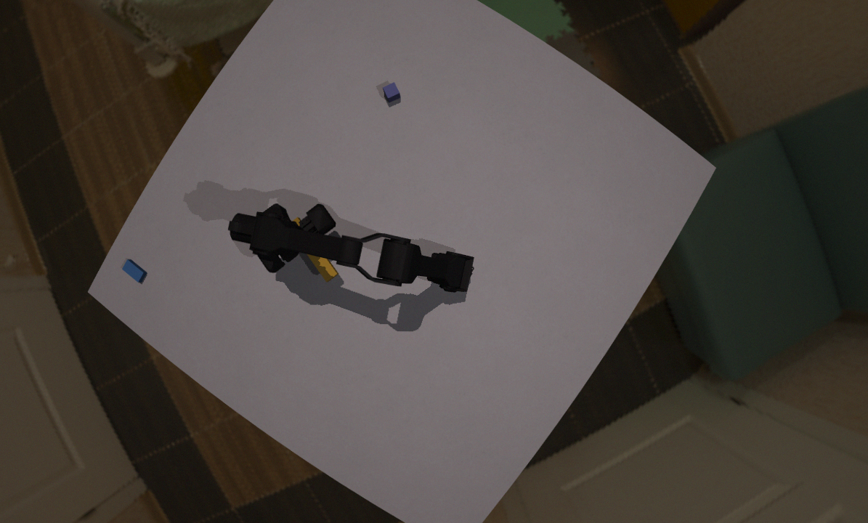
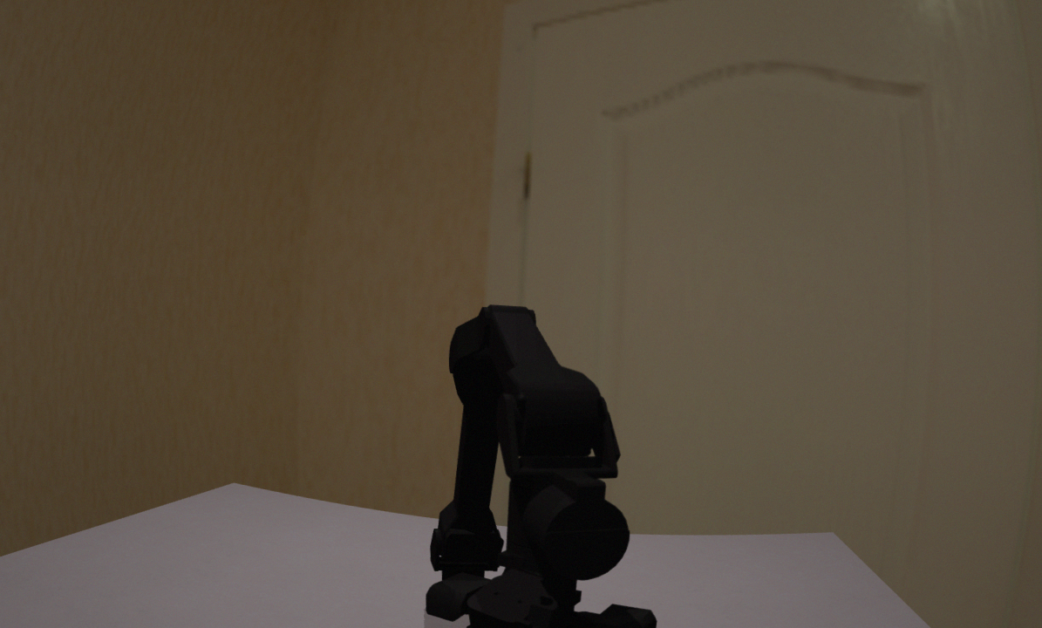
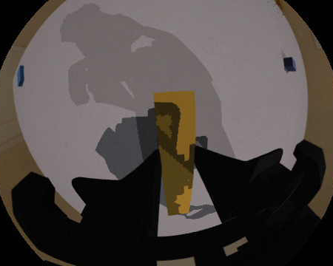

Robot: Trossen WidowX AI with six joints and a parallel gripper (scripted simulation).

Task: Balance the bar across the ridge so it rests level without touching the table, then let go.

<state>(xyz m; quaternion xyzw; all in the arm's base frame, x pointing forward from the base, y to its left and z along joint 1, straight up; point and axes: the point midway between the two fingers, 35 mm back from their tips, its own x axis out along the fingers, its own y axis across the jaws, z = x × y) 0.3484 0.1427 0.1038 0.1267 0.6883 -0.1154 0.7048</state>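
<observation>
Your hand [image 3: 175, 151] is closed on the bar [image 1: 325, 266] [image 3: 179, 125], which runs lengthwise between the fingers, its far end reaching out ahead of them. If you let go here, the bar may simply drop or tip, since nothing in view proves that the ridge is under it. An off-centre grip would be another cause of trouble: set down away from its balance point, the bar could sink at one end and touch the desk [image 1: 521, 214] [image 2: 196, 546] [image 3: 248, 92]. Opening unevenly, or dragging a finger as you back off, could twist it too.

The ridge can't be picked out with confidence; the dark patches around the bar in the wrist view may be only shadow. From above, the arm [image 1: 319, 243] [image 2: 548, 390] covers the bar's middle. The exterior view hides the bar altogether and cuts off low, so you can't judge level or clearance there. The blue block [image 1: 134, 270] [image 3: 21, 75] lies well apart, left of the hand in the wrist view.
</observation>
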